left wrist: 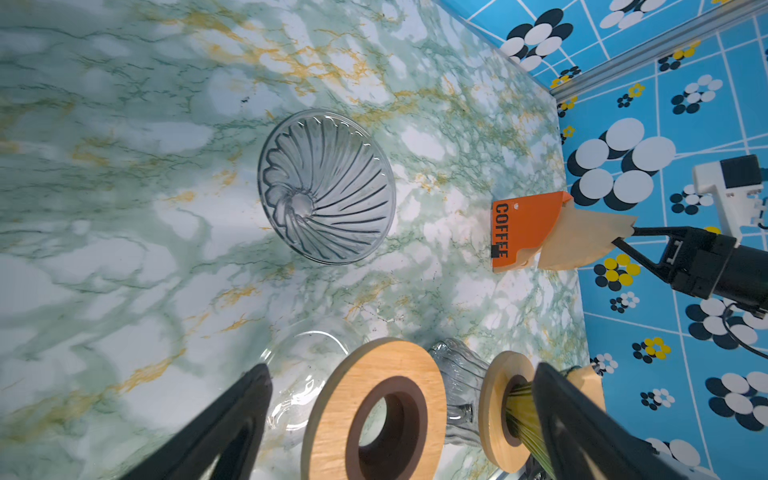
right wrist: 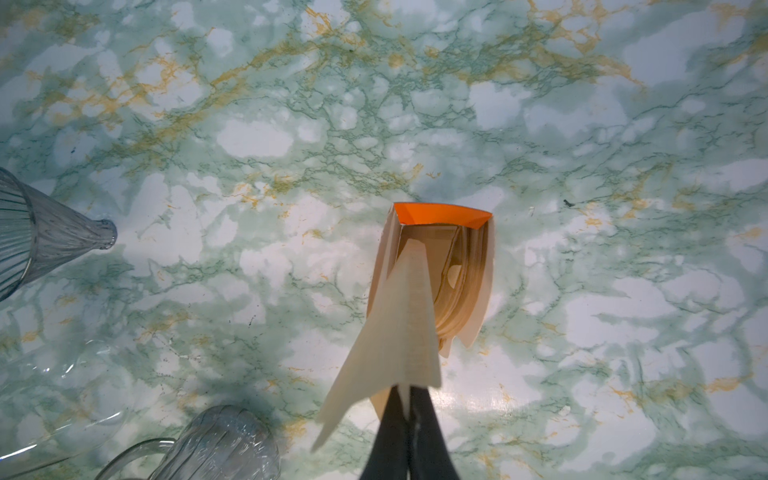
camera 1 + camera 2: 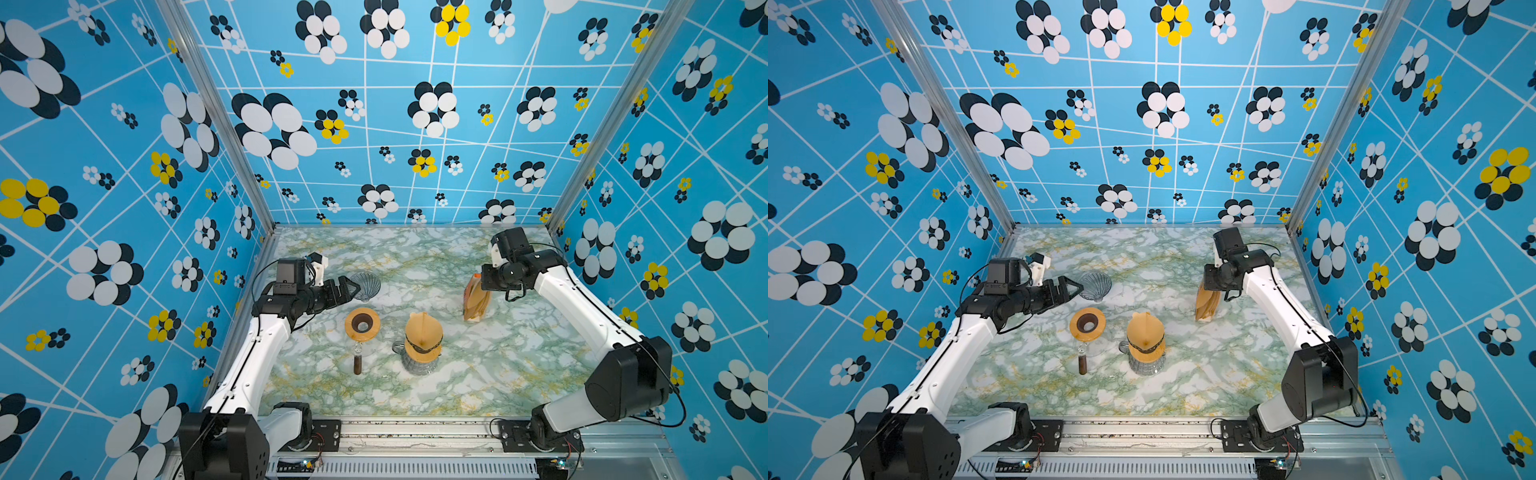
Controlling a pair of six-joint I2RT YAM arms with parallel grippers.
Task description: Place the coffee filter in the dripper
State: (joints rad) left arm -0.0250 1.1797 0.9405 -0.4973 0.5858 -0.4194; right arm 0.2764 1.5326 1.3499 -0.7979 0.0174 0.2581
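Left gripper sat wide open just beside the empty glass dripper, middle left in a top view. Right of centre, the right gripper was pinched on a filter, partly out of its orange box. Looked like the pull-out step. Next, I'd guess: lift it clear and carry it over.

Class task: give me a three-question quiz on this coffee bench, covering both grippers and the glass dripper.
1. True or false: the right gripper pinches a paper filter.
2. The glass dripper is: A upright on a shelf; B on its side on the table; C hanging from a hook.
3. Fill in: the jaws of the left gripper stand ____.
Key: 1 true; 2 B; 3 open.
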